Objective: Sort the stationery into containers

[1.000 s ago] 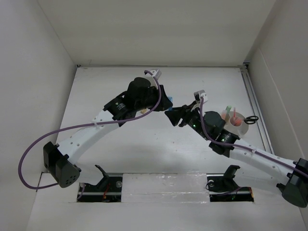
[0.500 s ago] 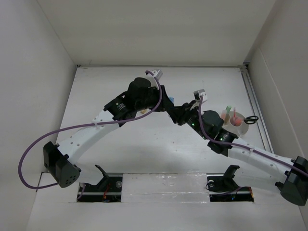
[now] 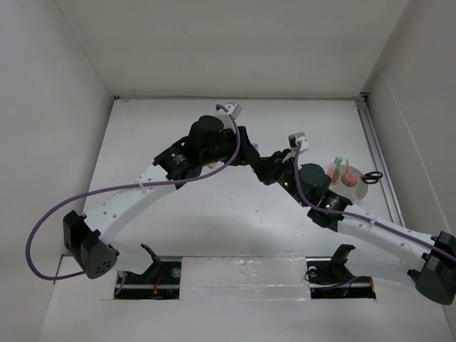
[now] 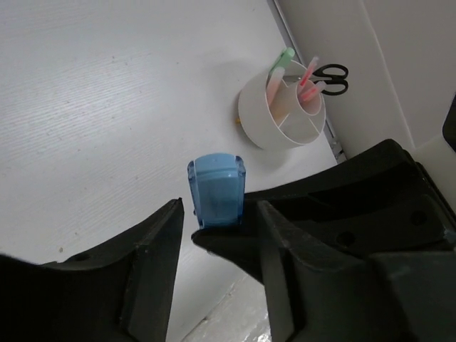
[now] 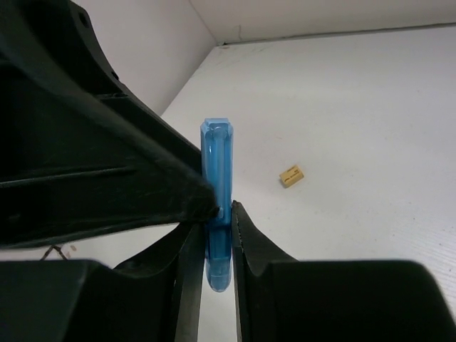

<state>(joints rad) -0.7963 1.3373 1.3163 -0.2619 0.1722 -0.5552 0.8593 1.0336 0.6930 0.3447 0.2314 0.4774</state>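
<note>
A light-blue marker [image 5: 216,164] stands upright between the fingers of my right gripper [image 5: 216,221], which is shut on it. My left gripper [image 4: 219,214] straddles the same marker [image 4: 216,187] with its jaws slightly apart; one fingertip [image 5: 203,203] touches the marker's side. The two grippers meet above the table's middle [image 3: 255,155]. The white divided cup [image 3: 354,191] stands at the right and holds a mint-green marker [image 4: 281,60], pink pens [image 4: 308,71] and black-handled scissors [image 4: 331,71]. A tiny yellow piece [image 5: 291,175] lies on the table.
The white side wall rises just right of the cup [image 4: 267,121]. A metal rail [image 3: 374,142] runs along the table's right edge. White walls close the table at the back and left.
My right gripper has moved slightly left to the left gripper and closed on the blue marker that the left gripper was holding. The left arm has barely moved.
</note>
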